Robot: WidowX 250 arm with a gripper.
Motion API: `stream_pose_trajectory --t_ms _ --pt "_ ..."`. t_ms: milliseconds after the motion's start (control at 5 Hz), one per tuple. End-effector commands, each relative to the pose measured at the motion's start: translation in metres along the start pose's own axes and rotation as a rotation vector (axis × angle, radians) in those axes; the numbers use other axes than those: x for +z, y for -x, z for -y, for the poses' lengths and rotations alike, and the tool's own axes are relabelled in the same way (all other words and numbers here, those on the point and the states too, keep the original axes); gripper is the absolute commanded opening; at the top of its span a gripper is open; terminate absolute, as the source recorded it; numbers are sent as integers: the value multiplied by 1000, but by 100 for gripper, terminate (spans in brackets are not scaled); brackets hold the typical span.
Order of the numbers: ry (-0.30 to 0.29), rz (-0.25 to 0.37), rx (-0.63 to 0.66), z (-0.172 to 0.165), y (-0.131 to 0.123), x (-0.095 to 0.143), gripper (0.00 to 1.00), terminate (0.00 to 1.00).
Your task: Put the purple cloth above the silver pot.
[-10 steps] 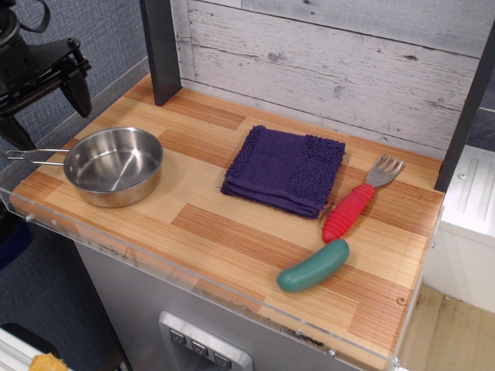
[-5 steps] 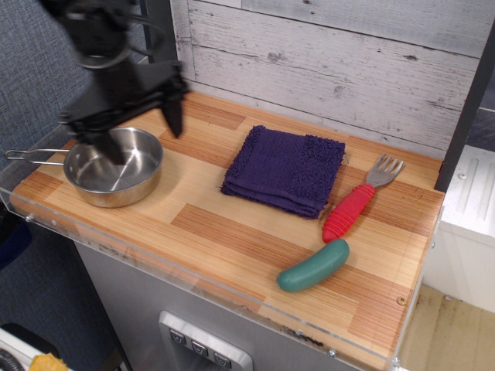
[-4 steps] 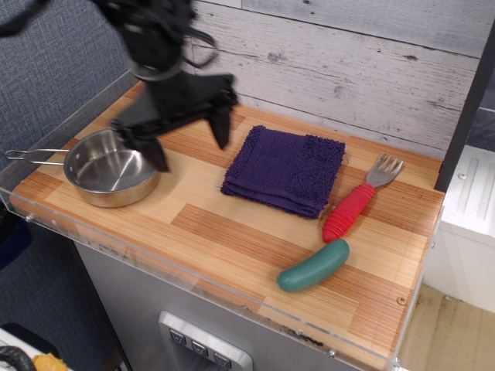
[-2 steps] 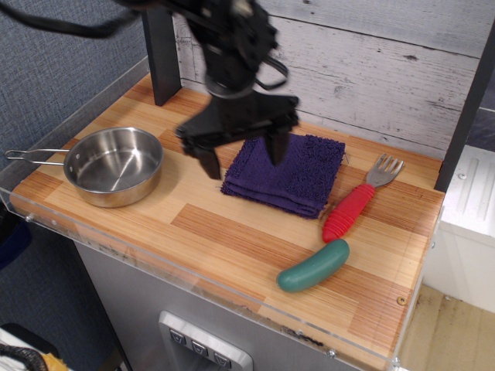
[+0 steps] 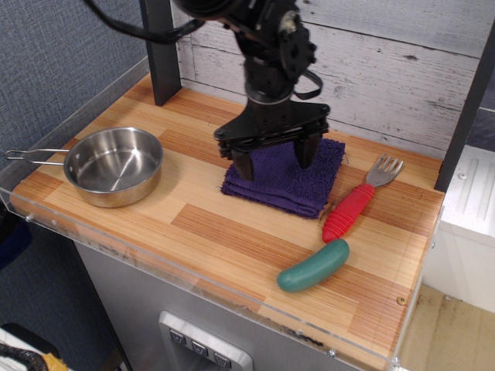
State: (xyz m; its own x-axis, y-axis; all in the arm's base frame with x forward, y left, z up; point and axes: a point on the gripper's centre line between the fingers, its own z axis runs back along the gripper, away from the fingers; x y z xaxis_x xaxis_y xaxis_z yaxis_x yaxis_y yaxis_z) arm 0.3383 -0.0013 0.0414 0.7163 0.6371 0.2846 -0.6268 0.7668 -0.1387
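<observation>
The purple cloth (image 5: 298, 182) lies folded on the wooden tabletop, right of centre. The silver pot (image 5: 113, 166) stands at the left with its wire handle pointing left. My gripper (image 5: 274, 160) is open, fingers spread wide, hanging just over the cloth's left and middle part. One fingertip (image 5: 242, 166) is over the cloth's left edge, the other over its middle. It holds nothing. The arm hides the cloth's back left corner.
A fork with a red handle (image 5: 357, 200) lies right of the cloth. A green pickle-shaped toy (image 5: 313, 266) lies near the front right. A dark post (image 5: 161, 50) stands at the back left. A wooden plank wall (image 5: 387, 69) runs behind the table.
My gripper has moved from the far left, across the pot, rightward to above the purple cloth, staying open. The cloth and pot have not moved.
</observation>
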Motion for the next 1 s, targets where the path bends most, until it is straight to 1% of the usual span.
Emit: stream_pose_trajectory --t_ms 0,200,400,600,800 --pt "9 36 -2 14 -17 -2 100 0" --pt "-39 29 7 8 -19 -10 100 0" --pt "-86 -6 23 -3 -19 -20 100 0" --pt "-105 -38 40 -13 -18 -28 100 0" --pt "-118 -53 58 -18 -23 -29 100 0"
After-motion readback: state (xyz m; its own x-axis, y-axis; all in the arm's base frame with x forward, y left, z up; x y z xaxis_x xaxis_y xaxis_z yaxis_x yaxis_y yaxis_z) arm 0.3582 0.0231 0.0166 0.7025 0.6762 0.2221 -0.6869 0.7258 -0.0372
